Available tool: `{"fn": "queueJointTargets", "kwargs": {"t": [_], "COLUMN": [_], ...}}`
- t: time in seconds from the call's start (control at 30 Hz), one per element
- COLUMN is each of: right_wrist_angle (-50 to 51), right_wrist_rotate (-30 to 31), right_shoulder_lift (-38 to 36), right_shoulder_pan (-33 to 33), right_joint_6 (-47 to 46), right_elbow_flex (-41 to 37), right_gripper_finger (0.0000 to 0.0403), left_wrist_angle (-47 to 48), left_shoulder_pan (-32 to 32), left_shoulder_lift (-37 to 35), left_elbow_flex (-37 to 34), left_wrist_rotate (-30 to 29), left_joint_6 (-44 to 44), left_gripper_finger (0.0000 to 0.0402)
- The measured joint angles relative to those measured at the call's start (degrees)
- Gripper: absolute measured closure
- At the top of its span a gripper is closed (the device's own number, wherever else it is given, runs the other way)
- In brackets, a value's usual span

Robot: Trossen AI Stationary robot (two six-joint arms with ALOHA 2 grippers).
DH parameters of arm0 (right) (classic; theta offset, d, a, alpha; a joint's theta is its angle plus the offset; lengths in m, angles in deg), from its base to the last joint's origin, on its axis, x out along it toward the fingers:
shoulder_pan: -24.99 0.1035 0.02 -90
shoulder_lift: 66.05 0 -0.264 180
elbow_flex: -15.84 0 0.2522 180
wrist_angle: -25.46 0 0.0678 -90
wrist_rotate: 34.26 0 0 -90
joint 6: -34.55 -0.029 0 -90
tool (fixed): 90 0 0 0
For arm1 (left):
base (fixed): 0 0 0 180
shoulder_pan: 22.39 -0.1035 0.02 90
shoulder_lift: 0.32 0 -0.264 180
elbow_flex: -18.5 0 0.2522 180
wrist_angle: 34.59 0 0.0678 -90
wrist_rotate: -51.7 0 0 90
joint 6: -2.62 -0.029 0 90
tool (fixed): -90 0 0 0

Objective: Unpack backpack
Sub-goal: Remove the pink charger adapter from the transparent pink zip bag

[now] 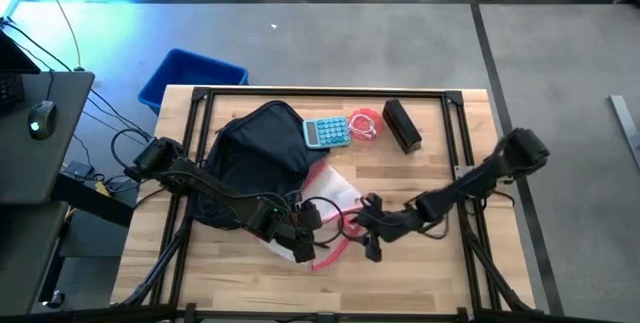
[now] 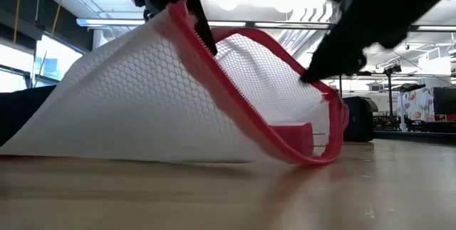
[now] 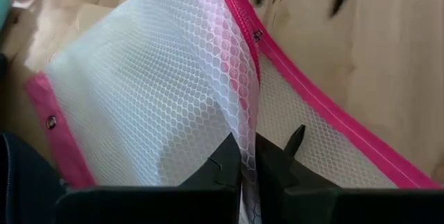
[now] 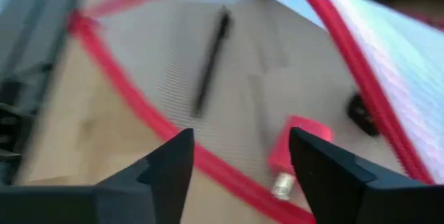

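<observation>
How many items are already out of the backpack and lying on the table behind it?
3 clearly: a blue calculator, a round red case with a white cord beside it, and a black box farther right. The mesh pouch, held by the left gripper, is partly out. More may be hidden inside the backpack.

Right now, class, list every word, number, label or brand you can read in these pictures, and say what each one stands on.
None can be read.
Calculator: its keys and display are too small to read.
Black box: no legible label.
Backpack: no visible brand.
Mesh pouch, held by the left pincer: no print shows.
Signs in the room behind: blurred.
</observation>
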Motion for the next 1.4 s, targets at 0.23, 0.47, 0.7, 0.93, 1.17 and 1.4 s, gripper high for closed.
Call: {"fn": "queueJointTargets", "kwargs": {"t": [0.23,0.47,0.7,0.93,1.17,1.4], "right_wrist_angle": [-0.6,-8.7,-10.1,-10.2,2.0,24.4], "right_wrist_rotate": [4.9,5.1,9.9,9.1,3.3,11.5], "right_shoulder_lift": [5.2,11.7,15.7,14.0,-1.1,-22.6], "right_shoulder_pan": [-1.9,-2.5,-2.6,-2.9,-0.9,-2.9], "right_joint_6": [-1.3,0.6,-9.9,-16.7,-12.4,-14.5], "right_elbow_flex": [0.1,0.1,0.1,0.0,0.0,0.1], "right_gripper_finger": [0.0128,0.0136,0.0180,0.0283,0.0283,0.0283], "left_wrist_angle": [0.2,0.3,0.4,0.6,2.7,2.9], "left_shoulder_pan": [0.0,0.0,0.0,-0.1,-0.1,-0.1], "left_shoulder_lift": [0.0,0.0,0.0,0.0,0.0,0.0], "left_elbow_flex": [0.0,0.0,0.0,0.0,0.0,0.0], "left_wrist_rotate": [0.2,0.1,0.1,-0.1,-0.2,-1.1], "left_joint_6": [0.0,0.0,0.0,-0.1,0.8,0.9], "left_gripper_finger": [0.0402,0.0402,0.0402,0.0402,0.0402,0.0402]}}
